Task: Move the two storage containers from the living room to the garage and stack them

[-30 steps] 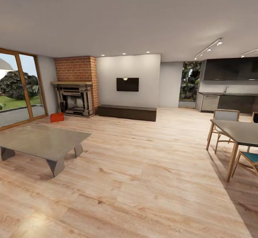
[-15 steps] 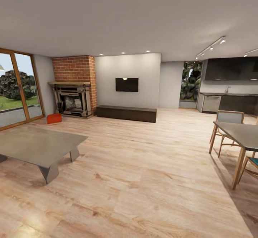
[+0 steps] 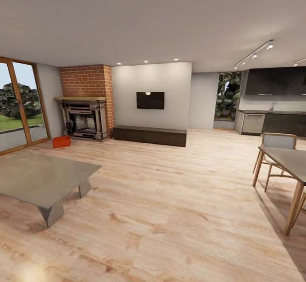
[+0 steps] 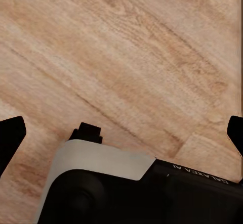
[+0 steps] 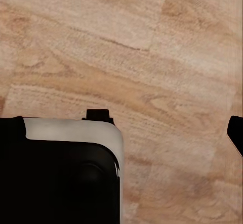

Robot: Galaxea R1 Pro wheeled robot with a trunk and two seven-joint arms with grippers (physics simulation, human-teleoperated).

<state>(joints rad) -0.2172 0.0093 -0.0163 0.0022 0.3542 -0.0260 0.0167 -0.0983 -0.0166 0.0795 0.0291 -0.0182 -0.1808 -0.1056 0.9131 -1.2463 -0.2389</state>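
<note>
I am in the living room, on its light wood-plank floor [image 3: 170,197]. One orange-red storage container [image 3: 61,142] sits on the planks far off at the left, just in front of the brick fireplace [image 3: 85,103] and beside the wood-framed glass doors [image 3: 19,103]. In the left wrist view my left gripper [image 4: 121,133] is open over bare planks, its dark fingertips [image 4: 11,133] at the frame's two sides. In the right wrist view my right gripper [image 5: 121,133] also hangs open and empty, with both fingertips [image 5: 236,132] in sight.
A grey low table [image 3: 38,178] stands at the near left, between me and the container. A dining table [image 3: 287,161] with wooden chairs [image 3: 276,146] is at the right. A dark low bench [image 3: 149,135] lies under the wall TV [image 3: 150,100]. A kitchen counter [image 3: 272,122] is far right.
The whole view has shifted as the camera moved forward into the room: the low table and container slid left, the dining table slid right. Nothing in the room itself moved.
</note>
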